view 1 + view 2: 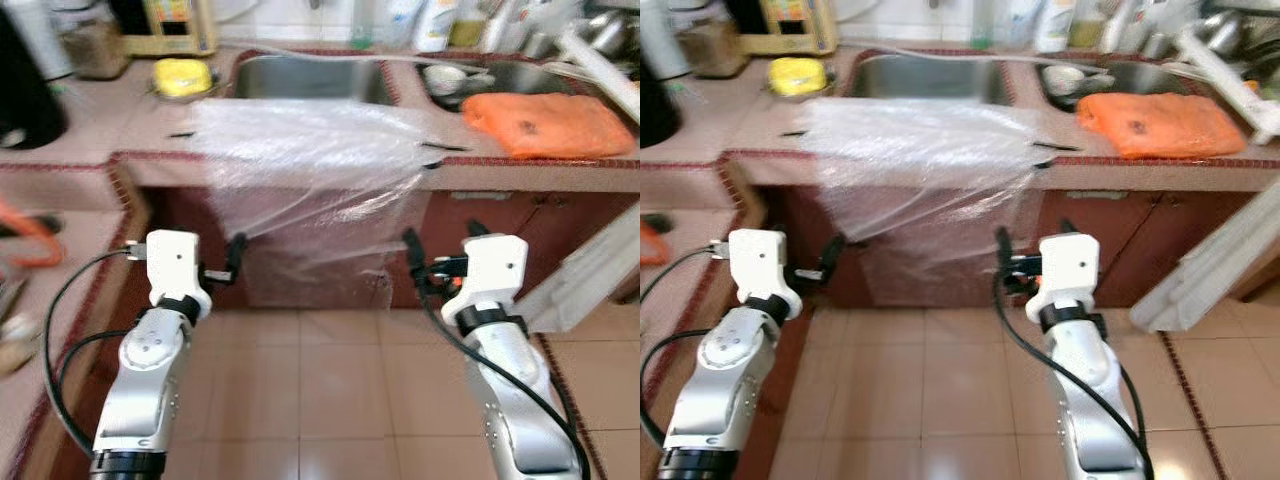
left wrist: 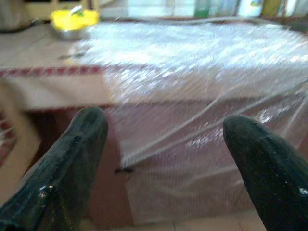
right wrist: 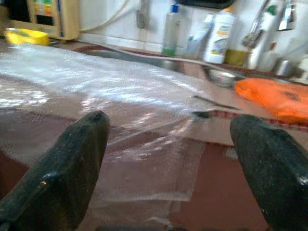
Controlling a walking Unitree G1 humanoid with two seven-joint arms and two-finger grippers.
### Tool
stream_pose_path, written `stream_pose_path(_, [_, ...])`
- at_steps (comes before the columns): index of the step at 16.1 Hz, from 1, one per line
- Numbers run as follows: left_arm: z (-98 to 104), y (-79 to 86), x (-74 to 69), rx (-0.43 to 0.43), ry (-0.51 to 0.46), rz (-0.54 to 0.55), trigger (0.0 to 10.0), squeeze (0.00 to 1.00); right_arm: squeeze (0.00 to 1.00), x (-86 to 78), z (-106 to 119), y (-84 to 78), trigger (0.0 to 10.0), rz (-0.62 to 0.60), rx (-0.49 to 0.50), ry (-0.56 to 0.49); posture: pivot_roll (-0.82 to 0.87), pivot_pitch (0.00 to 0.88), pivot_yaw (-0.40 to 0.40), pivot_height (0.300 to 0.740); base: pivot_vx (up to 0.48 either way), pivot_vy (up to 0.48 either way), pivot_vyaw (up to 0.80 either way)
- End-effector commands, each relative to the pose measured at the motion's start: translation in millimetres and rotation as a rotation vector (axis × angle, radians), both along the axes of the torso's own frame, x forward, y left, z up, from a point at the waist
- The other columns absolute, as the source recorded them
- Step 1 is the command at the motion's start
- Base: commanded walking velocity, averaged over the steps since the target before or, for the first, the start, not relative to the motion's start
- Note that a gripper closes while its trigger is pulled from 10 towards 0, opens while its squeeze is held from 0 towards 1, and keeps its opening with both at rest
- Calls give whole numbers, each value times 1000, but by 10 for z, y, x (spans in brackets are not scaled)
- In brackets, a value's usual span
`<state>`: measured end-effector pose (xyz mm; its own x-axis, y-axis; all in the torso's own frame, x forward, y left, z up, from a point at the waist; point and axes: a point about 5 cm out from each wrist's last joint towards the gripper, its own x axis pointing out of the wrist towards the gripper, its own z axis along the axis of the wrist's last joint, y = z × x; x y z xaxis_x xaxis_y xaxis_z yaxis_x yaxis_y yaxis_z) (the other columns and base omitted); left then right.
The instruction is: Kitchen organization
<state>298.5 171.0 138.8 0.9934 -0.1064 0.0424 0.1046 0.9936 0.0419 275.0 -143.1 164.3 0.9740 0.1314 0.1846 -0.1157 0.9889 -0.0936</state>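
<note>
A tiled kitchen stands before me, its reddish tabletop (image 1: 90, 120) holding two steel sinks along the back wall. A sheet of clear bubble wrap (image 1: 310, 170) lies over the tabletop's front edge before the left sink (image 1: 305, 78) and hangs down the cabinet face toward the floor tiles. An orange cloth (image 1: 548, 124) lies near the front edge toward the right end, just before the right sink, and a yellow bowl in a dish (image 1: 182, 77) sits toward the left, behind the wrap's far corner.

My left pincer (image 1: 234, 258) hovers low in front of the cabinet, beside the hanging wrap's left side, fingers apart and holding nothing. My right pincer (image 1: 410, 255) hovers a little higher by the wrap's right side, also spread and empty.

I judge the step in hand to be taking hold of the wrap. To do it well I should close each pincer on a side edge of the hanging part rather than the slack middle, at matching heights, and lift evenly, so the thin film neither tears nor drags across the tabletop.
</note>
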Motion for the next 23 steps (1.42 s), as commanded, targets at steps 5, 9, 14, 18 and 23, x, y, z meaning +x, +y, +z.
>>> stream_pose_path(5, [278, -86, 26, 18, -111, -39, 10000, 0, 0, -25, 227, -8, 10000, 26, -34, -99, 17, 86, -36, 740, 335, 0, 0])
stream_pose_path(9, [386, -80, 27, 25, -150, -18, 10000, 0, 0, -29, 274, -9, 10000, 32, -40, -112, 20, 92, -39, 740, 325, 0, 0])
stream_pose_path(14, [388, -116, 36, 6, -139, -27, 10000, 0, 0, -7, 263, 14, 10000, 27, -28, -110, 25, 95, -36, 740, 316, 0, 0])
stream_pose_path(18, [377, -170, 41, 0, -129, -52, 10000, 0, 0, -17, 242, -3, 10000, 10, -34, -107, 19, 95, -27, 740, 330, 0, 0])
stream_pose_path(23, [393, -179, 62, -10, -128, -54, 10000, 0, 0, -20, 241, -8, 10000, 0, -37, -108, 19, 98, -26, 740, 394, 0, 0])
